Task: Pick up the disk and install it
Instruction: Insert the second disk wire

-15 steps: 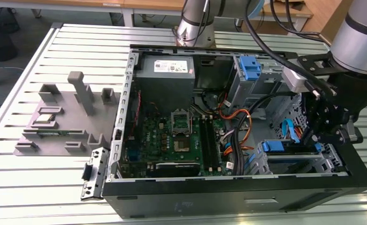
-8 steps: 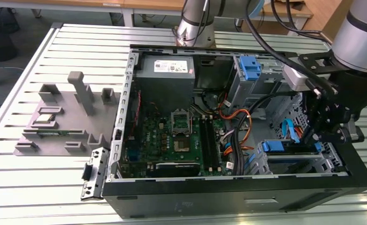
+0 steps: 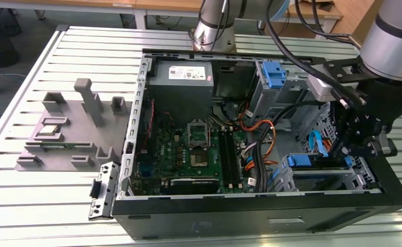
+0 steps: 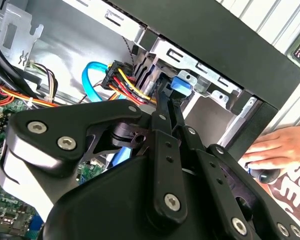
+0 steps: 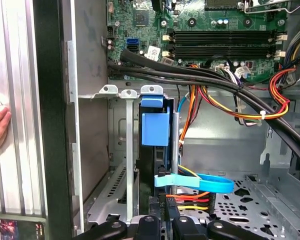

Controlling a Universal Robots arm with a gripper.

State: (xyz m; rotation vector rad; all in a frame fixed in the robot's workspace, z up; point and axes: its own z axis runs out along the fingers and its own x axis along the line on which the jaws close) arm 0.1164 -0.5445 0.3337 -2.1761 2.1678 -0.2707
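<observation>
A: Where did the flat silver-metal disk with blue plastic side rails [image 5: 155, 131] sit?

B: On edge in the silver metal drive cage [image 5: 126, 150] at the case's front corner, blue rail end showing in both wrist views. The black linkage gripper [image 5: 165, 212] stood right at its near end, fingers drawn close together; whether they pinched the disk I could not tell.

A: Handling?

B: Judged stiff and fairly heavy, slick on the flat faces, shock-sensitive. Best taken across the thin edges by the rails, clear of label and connector.

A: Obstructions?

B: Light-blue flat data cable [image 5: 200, 182] looped just beside the disk; red, yellow and orange power wires [image 5: 230, 107] and thick black cables [image 5: 190, 75] crossed above the cage. Green motherboard [image 3: 187, 149] near. A person's hand [image 4: 280, 147] rested outside the black computer case [image 3: 256, 213].
</observation>
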